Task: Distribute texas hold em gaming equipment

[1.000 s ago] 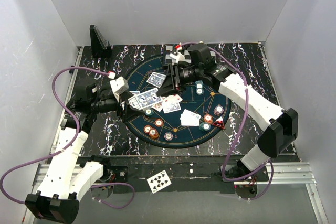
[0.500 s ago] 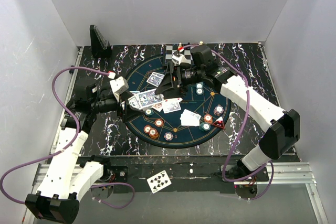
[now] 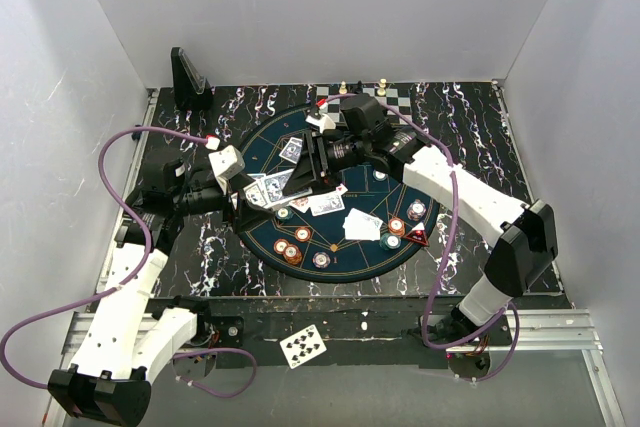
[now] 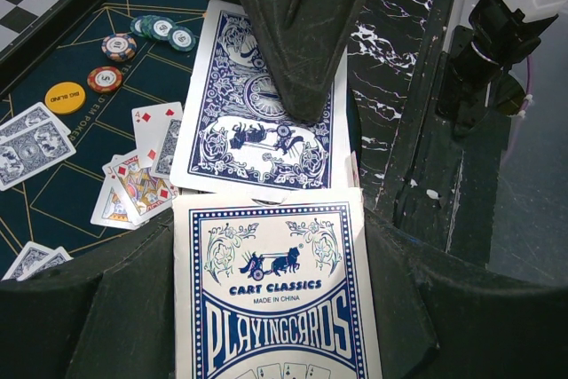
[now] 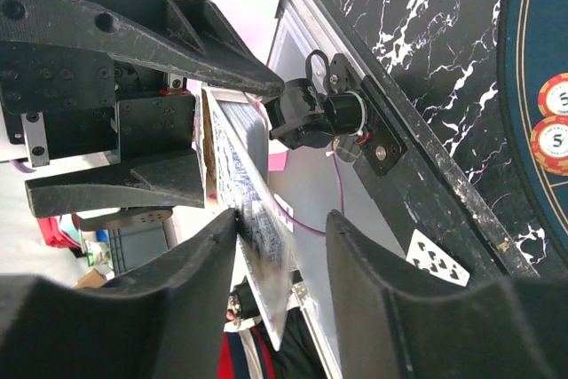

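The left gripper point(image 4: 297, 166) is clamped tight on a deck of playing cards point(image 4: 266, 122). The top card shows a blue patterned back with a chariot print, and in the left wrist view a card box point(image 4: 275, 286), printed "Cart Classics Playing Cards", sits under it between the gripper's two fingers. The left arm reaches in from the near left and holds the deck just over the left edge of the round dark-blue mat point(image 3: 375, 137).

The right arm stretches from the near right across the mat, its wrist turned so the right gripper point(image 3: 300, 179) meets the deck from the far side. Its fingers point(image 5: 177, 303) stand partly apart with the deck's edge between them; whether they touch a card I cannot tell.

On the mat lie face-up cards point(image 3: 362, 224) near the centre, face-down cards point(image 3: 291, 149) toward the far left, and another face-up card point(image 3: 326, 204) beside them. One card of spades point(image 3: 302, 346) lies off the mat on the near rail. About nine poker chips point(image 3: 291, 250) are scattered on the mat's near half: orange ones at near left, white-pink and teal ones to the right. A red triangular marker point(image 3: 417, 238) sits near the right rim. The left wrist view shows one yellow disc point(image 4: 65, 97). A chessboard point(image 3: 385, 99) sits at the far edge with two pieces standing on it.
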Controlling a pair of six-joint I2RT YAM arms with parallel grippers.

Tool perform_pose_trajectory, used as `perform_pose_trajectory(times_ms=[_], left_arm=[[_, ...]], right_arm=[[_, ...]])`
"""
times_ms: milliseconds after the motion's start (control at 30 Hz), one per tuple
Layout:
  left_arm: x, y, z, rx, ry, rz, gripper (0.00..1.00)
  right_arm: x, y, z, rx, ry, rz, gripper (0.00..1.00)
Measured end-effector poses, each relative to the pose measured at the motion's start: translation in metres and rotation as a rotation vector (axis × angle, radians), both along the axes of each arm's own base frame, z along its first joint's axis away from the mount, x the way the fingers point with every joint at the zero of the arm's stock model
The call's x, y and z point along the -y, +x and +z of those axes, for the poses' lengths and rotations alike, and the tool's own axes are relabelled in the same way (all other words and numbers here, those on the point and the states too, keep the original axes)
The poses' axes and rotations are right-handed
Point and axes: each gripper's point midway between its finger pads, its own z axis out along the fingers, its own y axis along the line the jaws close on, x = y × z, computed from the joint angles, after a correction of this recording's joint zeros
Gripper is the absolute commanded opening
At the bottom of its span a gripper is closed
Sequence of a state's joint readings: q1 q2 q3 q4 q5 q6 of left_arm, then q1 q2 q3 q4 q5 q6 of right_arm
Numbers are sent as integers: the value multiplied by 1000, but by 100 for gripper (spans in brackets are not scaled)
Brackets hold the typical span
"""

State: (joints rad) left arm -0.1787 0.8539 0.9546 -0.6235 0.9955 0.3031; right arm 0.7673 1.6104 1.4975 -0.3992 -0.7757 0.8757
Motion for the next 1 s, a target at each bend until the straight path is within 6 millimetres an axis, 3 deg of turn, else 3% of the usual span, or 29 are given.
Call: perform_pose_trajectory(times_ms=[533,833,1000], left_arm=[[0,0,1,2,0,0,0],[0,0,1,2,0,1,0],[0,0,1,2,0,1,0]], right_arm=[[13,11,2,10,-5,-43,43],[21,11,5,16,0,-59,26],[26,13,9,23,8,-70,23]])
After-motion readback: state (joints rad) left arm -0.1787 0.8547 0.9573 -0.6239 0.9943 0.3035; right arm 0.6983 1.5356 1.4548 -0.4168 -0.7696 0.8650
